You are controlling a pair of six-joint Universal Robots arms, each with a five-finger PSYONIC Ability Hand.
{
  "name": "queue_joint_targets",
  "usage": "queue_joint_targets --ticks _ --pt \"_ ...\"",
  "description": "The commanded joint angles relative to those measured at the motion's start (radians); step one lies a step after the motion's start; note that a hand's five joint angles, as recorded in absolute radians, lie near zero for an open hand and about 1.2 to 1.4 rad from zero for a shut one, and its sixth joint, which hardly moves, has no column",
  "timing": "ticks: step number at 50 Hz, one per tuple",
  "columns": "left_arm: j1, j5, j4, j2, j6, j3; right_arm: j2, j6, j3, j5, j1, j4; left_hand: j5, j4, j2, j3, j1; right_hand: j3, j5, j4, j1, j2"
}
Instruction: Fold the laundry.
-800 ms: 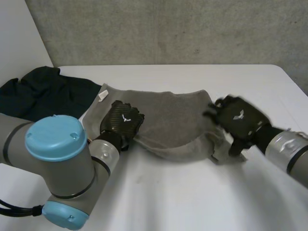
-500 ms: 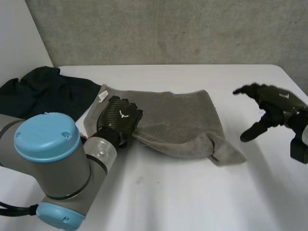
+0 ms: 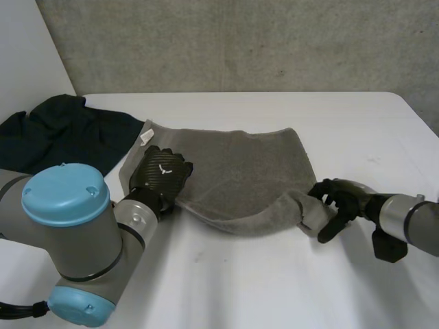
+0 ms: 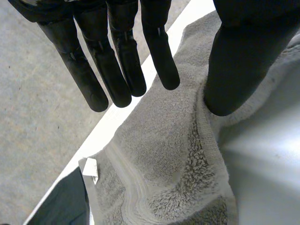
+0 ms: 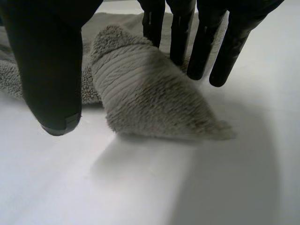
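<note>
Towel (image 3: pixel 247 171): grey terry cloth, looped and nubbly, matt, with a flatter ribbed woven band near its end.
Tag (image 4: pixel 90 167): small white slip at the towel's corner; paper or fabric, I can't tell.
Dark garment (image 3: pixel 62 133): soft matt cloth, crumpled, beside the towel.
Table (image 3: pixel 274 288): white, smooth, with a faint sheen under the towel.
Left hand (image 3: pixel 161 177): black, with a carbon-weave pattern on its back, slightly glossy; fingers (image 4: pixel 119 70) smooth and dull.
Right hand (image 3: pixel 339 200): black, smooth, with a dull sheen.
Left arm (image 3: pixel 82 240): grey, smooth, satin; cap (image 3: pixel 65 194) light blue, looks like smooth plastic.
Wall (image 3: pixel 240 41): grey, rough, grainy, matt, behind the towel.
</note>
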Motion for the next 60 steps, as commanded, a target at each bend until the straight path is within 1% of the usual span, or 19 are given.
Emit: queue_joint_targets --ticks 1,3,4,5,6,7,11,15,16,20,25,39,43,54,60 --pt "0.032 0.000 -0.002 -0.031 -0.072 0.000 0.065 -0.005 -0.053 0.098 0.054 -0.063 -0.039 -0.043 -0.041 -0.046 -0.039 0.324 0.344 0.331 0.390 0.333" --pt "0.033 0.000 -0.002 -0.031 -0.085 0.000 0.071 -0.010 -0.062 0.121 0.062 -0.068 -0.072 -0.075 -0.073 -0.078 -0.071 0.457 0.476 0.463 0.523 0.465" --pt "0.035 0.000 -0.002 -0.031 -0.091 0.000 0.071 -0.013 -0.067 0.132 0.065 -0.068 -0.087 -0.090 -0.088 -0.093 -0.086 0.559 0.579 0.565 0.625 0.568" --pt "0.036 0.000 -0.002 -0.031 -0.103 0.000 0.071 -0.013 -0.072 0.150 0.068 -0.073 -0.128 -0.131 -0.129 -0.134 -0.127 0.810 0.830 0.816 0.876 0.819" --pt "0.038 0.000 -0.003 -0.031 -0.111 0.000 0.070 -0.013 -0.075 0.158 0.069 -0.076 -0.151 -0.154 -0.152 -0.158 -0.150 0.929 0.949 0.935 0.995 0.938" --pt "0.039 0.000 -0.005 -0.031 -0.118 0.000 0.067 -0.013 -0.075 0.163 0.069 -0.080 -0.166 -0.169 -0.167 -0.172 -0.165 0.958 0.978 0.964 1.024 0.967" --pt "0.042 0.000 -0.029 -0.031 -0.164 0.000 0.048 -0.022 -0.070 0.166 0.074 -0.102 -0.178 -0.181 -0.179 -0.184 -0.177 0.958 0.978 0.964 1.024 0.967" --pt "0.041 0.005 -0.057 -0.031 -0.223 0.002 -0.027 -0.089 -0.047 0.160 0.083 -0.116 -0.184 -0.187 -0.185 -0.190 -0.183 0.958 0.978 0.964 1.024 0.967" --pt "0.041 0.005 -0.063 -0.031 -0.235 0.002 -0.066 -0.135 -0.032 0.163 0.082 -0.119 -0.184 -0.187 -0.185 -0.190 -0.183 0.958 0.978 0.964 1.024 0.967" --pt "0.042 0.000 -0.068 -0.055 -0.243 0.006 -0.155 -0.253 0.000 0.175 0.077 -0.119 -0.184 -0.187 -0.185 -0.190 -0.183 0.958 0.978 0.964 1.024 0.967" --pt "0.041 -0.001 -0.068 -0.112 -0.234 0.025 -0.257 -0.330 0.016 0.177 0.072 -0.114 -0.184 -0.187 -0.185 -0.190 -0.183 0.958 0.978 0.964 1.024 0.967" --pt "0.049 -0.003 -0.069 -0.201 -0.230 0.106 -0.404 -0.333 -0.004 0.177 0.069 -0.112 -0.166 -0.169 -0.167 -0.172 -0.165 0.958 0.978 0.964 1.024 0.967" --pt "0.047 -0.004 -0.077 -0.206 -0.232 0.109 -0.438 -0.332 -0.027 0.178 0.069 -0.114 -0.157 -0.161 -0.159 -0.164 -0.157 0.958 0.978 0.964 1.024 0.967" --pt "0.026 -0.004 -0.138 -0.183 -0.249 0.077 -0.434 -0.327 -0.043 0.180 0.083 -0.111 -0.093 -0.096 -0.094 -0.099 -0.092 0.958 0.978 0.964 1.024 0.967" --pt "0.015 -0.004 -0.154 -0.126 -0.276 0.043 -0.426 -0.326 -0.044 0.180 0.082 -0.111 -0.093 -0.096 -0.094 -0.099 -0.092 0.958 0.978 0.964 1.024 0.967"
